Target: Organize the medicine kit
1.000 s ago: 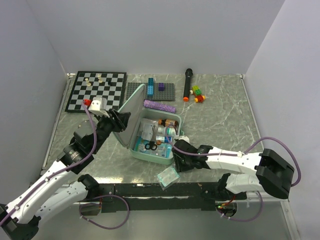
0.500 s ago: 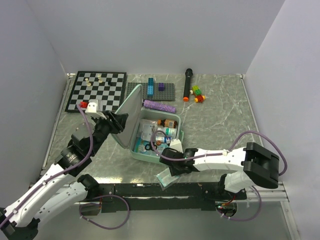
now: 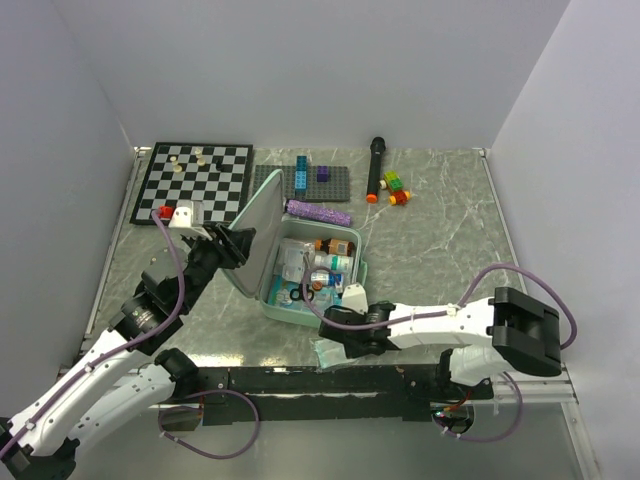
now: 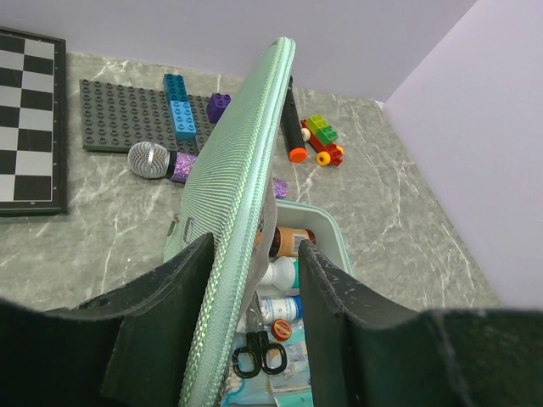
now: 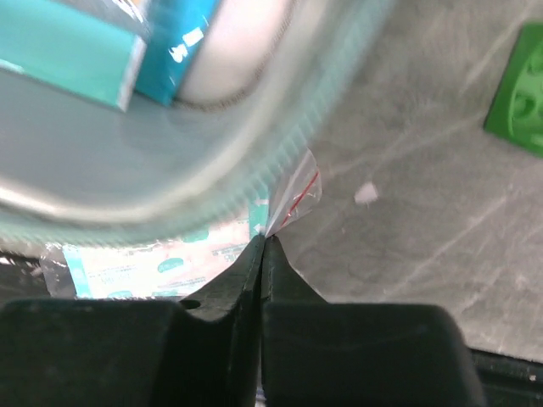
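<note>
The mint-green medicine kit (image 3: pixel 290 316) lies open in the middle of the table, its lid (image 3: pixel 250 235) standing tilted up on the left. My left gripper (image 3: pixel 232 245) straddles the lid's edge (image 4: pixel 237 178). The lid leans on one finger, with a gap to the other. Inside are black scissors (image 4: pixel 259 354), a brown bottle (image 4: pixel 288 242) and white bottles. My right gripper (image 3: pixel 335 340) is low in front of the kit, shut on the corner of a clear plastic bag (image 5: pixel 293 199) holding teal-printed sachets (image 3: pixel 328 352). The kit's rim (image 5: pixel 212 170) fills the top of the right wrist view, blurred.
A chessboard (image 3: pixel 195 180) sits at the back left, next to a grey studded plate (image 3: pixel 300 182) carrying blue and purple bricks. A purple glitter microphone (image 3: pixel 320 212) lies just behind the kit. A black microphone (image 3: pixel 375 168) and coloured bricks (image 3: pixel 395 188) lie at the back.
My right gripper has moved slightly toward the table's near edge and has shut on the bag's corner. The left arm and lid have barely moved.
</note>
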Action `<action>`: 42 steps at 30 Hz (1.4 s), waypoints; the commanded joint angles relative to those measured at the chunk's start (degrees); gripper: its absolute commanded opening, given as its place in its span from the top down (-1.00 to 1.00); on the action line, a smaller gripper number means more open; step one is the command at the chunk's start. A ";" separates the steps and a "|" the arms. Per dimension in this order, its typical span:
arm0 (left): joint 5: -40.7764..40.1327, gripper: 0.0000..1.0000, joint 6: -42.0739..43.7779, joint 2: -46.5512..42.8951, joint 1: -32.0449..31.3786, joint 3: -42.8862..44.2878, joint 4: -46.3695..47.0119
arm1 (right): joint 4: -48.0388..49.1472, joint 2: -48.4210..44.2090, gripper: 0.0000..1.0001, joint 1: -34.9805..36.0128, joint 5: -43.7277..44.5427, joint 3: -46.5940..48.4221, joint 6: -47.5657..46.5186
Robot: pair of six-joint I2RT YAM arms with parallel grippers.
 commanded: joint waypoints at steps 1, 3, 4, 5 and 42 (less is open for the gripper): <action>0.71 0.14 0.01 -0.88 0.09 0.86 2.99 | -8.57 -2.06 1.00 1.76 -2.71 -2.96 2.59; 0.36 0.14 0.27 -1.14 0.09 0.69 2.99 | -9.18 -4.26 1.00 1.85 -2.54 -2.53 2.76; 0.27 0.14 0.28 -1.23 0.09 0.60 3.07 | -9.53 -5.40 1.00 2.02 -2.27 -2.18 2.76; 0.19 0.14 0.28 -1.23 0.09 0.60 3.07 | -10.06 -6.54 1.00 2.20 -2.01 -1.74 2.76; 2.12 0.19 -2.80 -5.62 0.00 -2.57 5.80 | 8.30 -14.74 1.00 -14.76 -7.63 38.41 -24.13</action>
